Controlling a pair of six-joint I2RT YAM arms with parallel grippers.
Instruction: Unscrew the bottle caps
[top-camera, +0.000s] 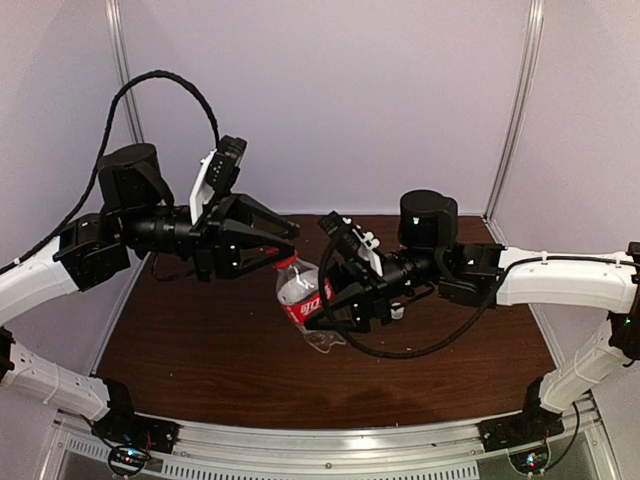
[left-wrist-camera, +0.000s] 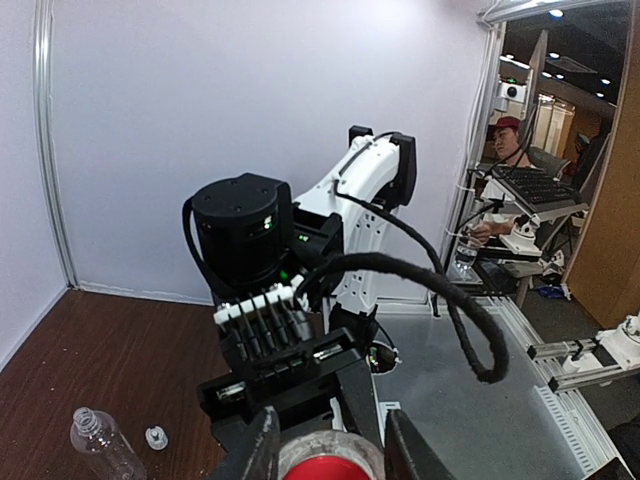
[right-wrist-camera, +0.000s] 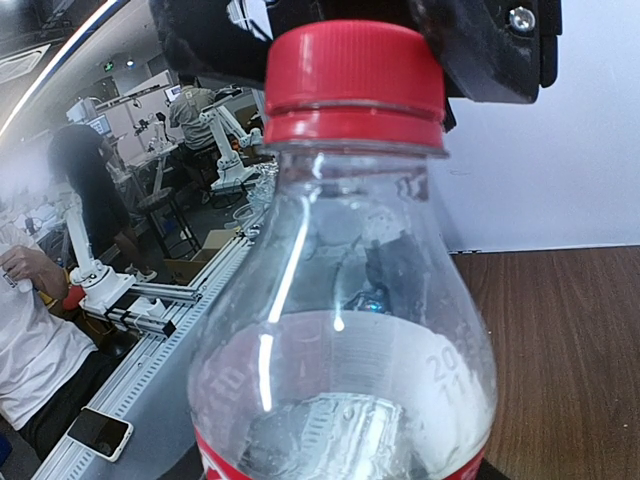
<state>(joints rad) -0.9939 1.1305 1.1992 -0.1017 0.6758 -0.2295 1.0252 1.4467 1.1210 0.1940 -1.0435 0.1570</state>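
Room: brown wooden table (top-camera: 200, 350), pale walls (top-camera: 350, 100) on three sides.
Left arm: my left gripper (top-camera: 288, 248) comes in from the left of the overhead frame and sits right at the top of the small bottle (top-camera: 296, 282).
Left grip: narrow. In my left wrist view the fingers (left-wrist-camera: 262, 450) stand either side of the red cap (left-wrist-camera: 320, 468), roughly a cap's width apart. I cannot tell whether the pads actually press it.
Cap: red, on the neck, top centre of my right wrist view.
Bottle: centre of the overhead frame, tilted, neck toward the upper left, red label on the body. I cannot tell whether its base touches the wood.
Right arm: my right gripper (top-camera: 325, 305) reaches in from the right, clamped around the labelled body.
Other bottle: the taller bottle (left-wrist-camera: 100, 445) is in the lower left corner of my left wrist view, its threaded neck bare.
Other cap: the white cap (left-wrist-camera: 155, 437) lies on the wood just beside it, not touching.
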